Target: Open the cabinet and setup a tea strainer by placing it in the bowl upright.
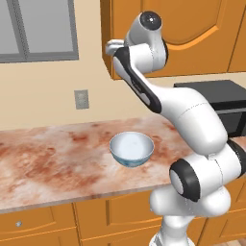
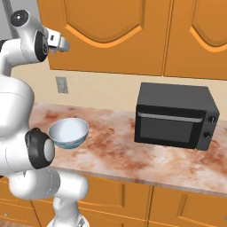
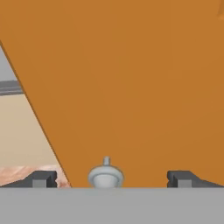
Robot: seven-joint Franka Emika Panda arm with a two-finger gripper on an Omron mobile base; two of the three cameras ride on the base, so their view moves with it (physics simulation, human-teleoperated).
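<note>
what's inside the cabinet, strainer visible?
Can't see. The cabinet door is shut, hiding the interior. The open tool faces its silver knob. The bowl on the counter looks empty.

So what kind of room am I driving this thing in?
A simulated kitchen, by the look of it: orange-brown wall cabinet over a marbled counter, a black microwave, and a bowl set out.

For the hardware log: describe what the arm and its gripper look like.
The arm is a chain of glossy white rounded segments with black bands and dark caps at the joints. The gripper ends in two small dark grey blocky fingertips. No cables are visible.
</note>
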